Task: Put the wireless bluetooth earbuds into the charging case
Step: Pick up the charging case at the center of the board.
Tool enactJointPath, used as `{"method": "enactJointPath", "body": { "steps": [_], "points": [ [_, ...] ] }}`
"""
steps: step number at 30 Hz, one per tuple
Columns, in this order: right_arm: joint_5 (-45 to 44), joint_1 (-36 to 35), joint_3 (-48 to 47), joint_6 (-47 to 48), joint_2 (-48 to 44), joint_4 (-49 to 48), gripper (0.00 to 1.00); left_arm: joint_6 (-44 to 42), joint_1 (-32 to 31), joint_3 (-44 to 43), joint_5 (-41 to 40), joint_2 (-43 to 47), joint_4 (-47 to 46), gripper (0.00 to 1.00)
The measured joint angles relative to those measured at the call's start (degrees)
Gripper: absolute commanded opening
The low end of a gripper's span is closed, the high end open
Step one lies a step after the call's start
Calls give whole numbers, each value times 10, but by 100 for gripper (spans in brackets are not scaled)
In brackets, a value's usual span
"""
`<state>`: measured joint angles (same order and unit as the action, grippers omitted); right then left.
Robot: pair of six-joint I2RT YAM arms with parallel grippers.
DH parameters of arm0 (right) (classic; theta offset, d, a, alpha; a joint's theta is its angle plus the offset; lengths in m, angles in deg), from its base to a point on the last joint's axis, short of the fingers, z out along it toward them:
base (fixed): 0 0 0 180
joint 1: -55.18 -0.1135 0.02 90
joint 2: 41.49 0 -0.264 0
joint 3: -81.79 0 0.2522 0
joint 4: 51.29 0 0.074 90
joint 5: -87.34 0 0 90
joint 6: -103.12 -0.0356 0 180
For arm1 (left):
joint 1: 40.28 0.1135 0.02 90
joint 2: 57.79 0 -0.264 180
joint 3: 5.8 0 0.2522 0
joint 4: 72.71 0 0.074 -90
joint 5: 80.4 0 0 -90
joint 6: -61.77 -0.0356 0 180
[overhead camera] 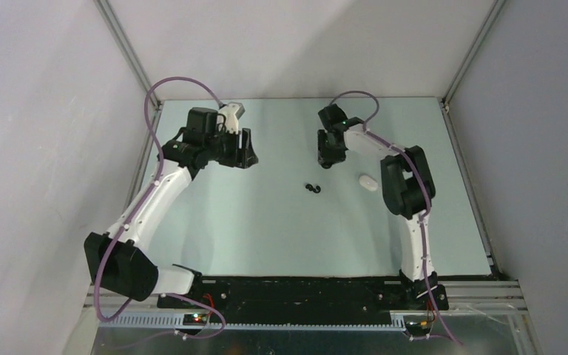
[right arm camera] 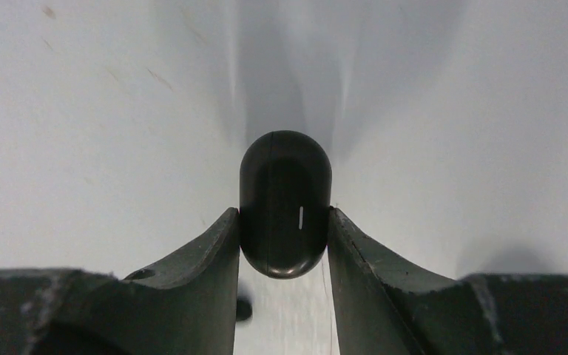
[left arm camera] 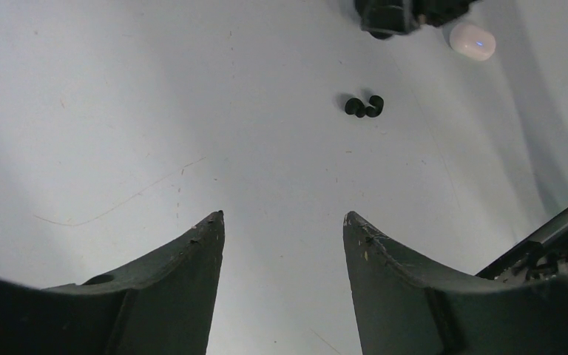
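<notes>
The right end effector (right arm camera: 284, 211) of a two-armed robot clamps a glossy black oval pebble-like charging case (right arm camera: 285, 177) at the far middle of a pale grey tabletop (overhead camera: 266, 229). Its two dark fingers (right arm camera: 192, 274) press against the case's opposite long sides. A thin seam runs along the case's length, and a short pale mark shows on its near half. The wrist view does not show whether the case rests on the tabletop or is lifted off it.

Small black rounded earbuds (overhead camera: 312, 188) lie touching one another in a tight cluster on the bare tabletop. They sit just near of the right end effector and slightly to its left, outside either case. A white oval pebble-like case (overhead camera: 368, 183) lies flat to the right of the cluster, apart from it and close beside the right arm's black elbow joint.

At the far left, the left end effector (left arm camera: 283, 218) hovers above the tabletop with its fingers spread wide and nothing between them. Its wrist camera looks across the surface to the earbud cluster, with the white case beyond at the upper right. Purple cables (overhead camera: 185, 81) loop over both white-and-black arms.
</notes>
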<state>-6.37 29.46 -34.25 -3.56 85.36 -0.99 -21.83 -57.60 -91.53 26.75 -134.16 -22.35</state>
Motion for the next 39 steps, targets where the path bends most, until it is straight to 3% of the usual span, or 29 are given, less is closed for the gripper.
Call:
{"method": "enactJointPath", "body": {
  "steps": [6,12,19,22,26,33,36,39],
  "points": [
    [-33,-14,110,-143,-103,53,19,22,0,-3,3,-28,0,64],
    [-24,-50,163,-215,-106,64,25,42,0,-3,11,-42,0,64],
    [38,-32,158,-237,-96,57,58,50,0,-4,13,-50,2,64],
    [82,-10,153,-220,-94,66,65,45,0,-7,12,-50,7,64],
    [169,41,139,-144,-102,79,68,37,0,-9,11,-49,9,65],
    [346,135,47,68,-129,146,61,7,0,-9,4,-27,13,66],
    [415,137,-70,247,-100,221,60,-15,0,-9,-5,-8,14,67],
    [460,116,-139,521,-89,286,61,-42,0,-5,-12,10,15,67]
  ]
}}
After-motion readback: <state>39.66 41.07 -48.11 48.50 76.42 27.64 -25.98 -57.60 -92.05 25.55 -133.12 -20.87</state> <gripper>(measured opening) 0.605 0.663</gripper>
